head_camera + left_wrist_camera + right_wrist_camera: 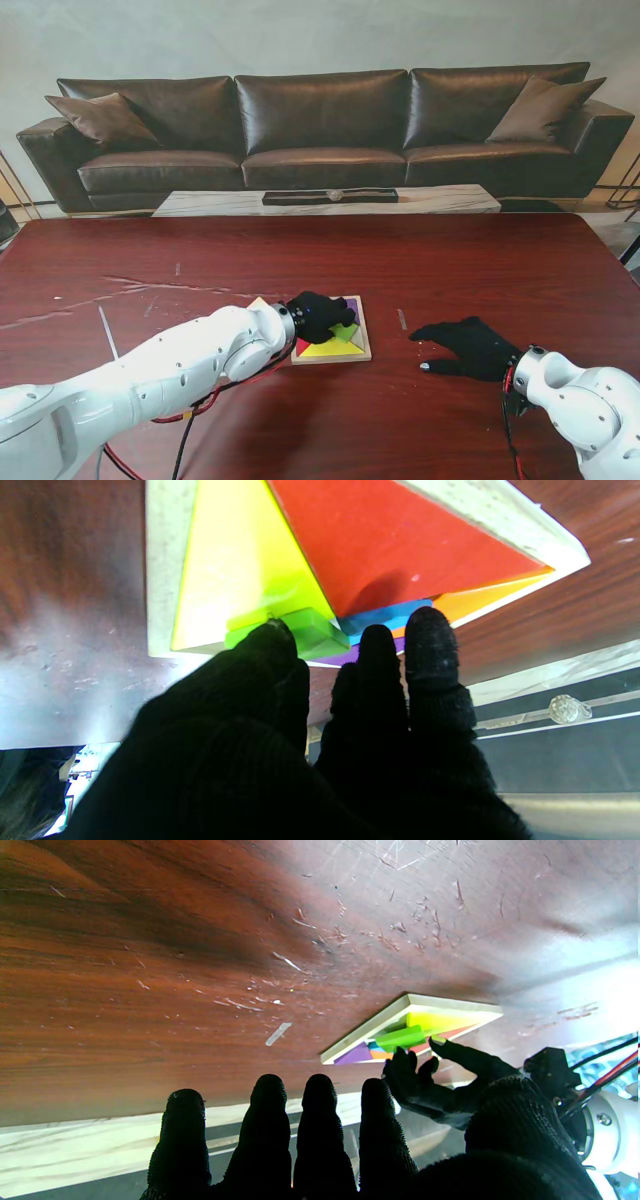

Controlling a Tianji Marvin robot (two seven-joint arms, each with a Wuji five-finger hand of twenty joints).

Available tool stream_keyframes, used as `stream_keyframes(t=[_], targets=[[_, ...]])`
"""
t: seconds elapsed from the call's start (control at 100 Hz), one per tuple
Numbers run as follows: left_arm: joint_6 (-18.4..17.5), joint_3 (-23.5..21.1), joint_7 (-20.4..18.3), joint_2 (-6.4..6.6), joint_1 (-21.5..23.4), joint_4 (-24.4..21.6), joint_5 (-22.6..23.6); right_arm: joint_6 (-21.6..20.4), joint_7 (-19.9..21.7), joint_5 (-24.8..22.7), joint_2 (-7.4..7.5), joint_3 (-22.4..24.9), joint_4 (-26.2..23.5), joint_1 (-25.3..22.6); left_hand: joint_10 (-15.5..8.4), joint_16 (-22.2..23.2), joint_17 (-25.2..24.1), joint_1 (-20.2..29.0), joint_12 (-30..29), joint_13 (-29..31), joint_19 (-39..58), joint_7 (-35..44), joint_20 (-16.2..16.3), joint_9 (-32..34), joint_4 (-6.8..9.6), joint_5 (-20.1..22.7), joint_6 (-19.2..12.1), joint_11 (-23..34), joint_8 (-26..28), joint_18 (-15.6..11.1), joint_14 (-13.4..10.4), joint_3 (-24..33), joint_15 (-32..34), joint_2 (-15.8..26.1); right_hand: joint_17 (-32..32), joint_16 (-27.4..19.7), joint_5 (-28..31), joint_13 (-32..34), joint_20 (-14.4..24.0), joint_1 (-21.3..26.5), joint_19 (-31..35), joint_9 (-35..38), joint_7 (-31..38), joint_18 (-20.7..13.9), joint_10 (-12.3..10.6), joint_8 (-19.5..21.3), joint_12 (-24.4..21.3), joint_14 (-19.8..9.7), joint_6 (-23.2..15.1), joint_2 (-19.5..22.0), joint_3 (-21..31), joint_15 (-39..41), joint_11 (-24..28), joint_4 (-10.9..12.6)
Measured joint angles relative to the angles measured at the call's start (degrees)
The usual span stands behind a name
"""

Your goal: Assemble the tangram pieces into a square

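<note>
Left hand (318,314), at frame centre, pinches the green piece (310,632) over the tray (362,352), seemingly seating it. Right hand (466,346) rests spread at lower right. Next, press the piece flat.

A dark brown leather sofa (320,125) stands against the pale wall beyond the table, with one cushion (103,118) at its left end and another cushion (540,108) at its right end. A low marble coffee table (330,202) sits just before the sofa, bearing a dark tray (330,197).
</note>
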Motion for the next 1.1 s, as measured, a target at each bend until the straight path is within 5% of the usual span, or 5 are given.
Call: stream_keyframes(t=[0.37, 0.74, 0.94, 1.1], targets=[[-0.3, 1.2, 3.6, -2.76, -0.2, 4.5, -0.9, 0.1, 0.1, 0.0, -0.01, 0.1, 0.0, -0.1, 0.0, 3.2, 1.2, 0.3, 1.4, 0.7, 2.0, 2.6, 0.0, 1.8, 0.0, 0.0, -0.3, 2.2, 1.0, -0.5, -0.5, -1.1, 3.0, 0.2, 0.0, 0.0, 0.0, 0.0, 0.0, 0.0, 0.0, 0.0, 0.0, 0.0, 0.0, 0.0, 0.0, 0.0, 0.0, 0.0, 0.0, 0.0, 0.0, 0.0], [-0.1, 1.7, 4.4, -3.81, -0.5, 6.0, -1.3, 0.1, 0.0, 0.0, -0.01, 0.2, 0.1, -0.1, 0.0, 4.7, 1.4, 5.1, 1.7, 1.4, 3.1, 4.5, 0.0, 2.9, 0.0, 0.1, -1.2, 2.3, -0.8, -0.5, -0.5, -7.7, 3.1, 0.9, 0.0, 0.0, 0.0, 0.0, 0.0, 0.0, 0.0, 0.0, 0.0, 0.0, 0.0, 0.0, 0.0, 0.0, 0.0, 0.0, 0.0, 0.0, 0.0, 0.0], [0.5, 1.8, 4.9, -3.98, -0.6, 6.3, -1.1, 0.1, 0.1, 0.0, -0.01, 0.2, 0.1, -0.1, 0.0, 6.5, 2.6, 11.4, 9.5, 3.3, 4.3, 7.4, 0.0, 4.3, 0.0, 0.3, -2.8, 1.1, -2.4, -0.5, -0.6, -15.2, 3.1, 1.8, 0.0, 0.0, 0.0, 0.0, 0.0, 0.0, 0.0, 0.0, 0.0, 0.0, 0.0, 0.0, 0.0, 0.0, 0.0, 0.0, 0.0, 0.0, 0.0, 0.0], [1.6, 1.5, 5.4, -3.98, -0.4, 6.3, -1.1, 0.1, 0.1, 0.0, -0.01, 0.2, 0.1, -0.1, 0.0, 6.6, 2.7, 12.7, 10.3, 3.4, 4.7, 7.6, 0.0, 5.4, 0.0, 0.3, -3.3, 0.6, -3.2, -0.5, -0.6, -17.5, 3.1, 2.4, 0.0, 0.0, 0.0, 0.0, 0.0, 0.0, 0.0, 0.0, 0.0, 0.0, 0.0, 0.0, 0.0, 0.0, 0.0, 0.0, 0.0, 0.0, 0.0, 0.0]])
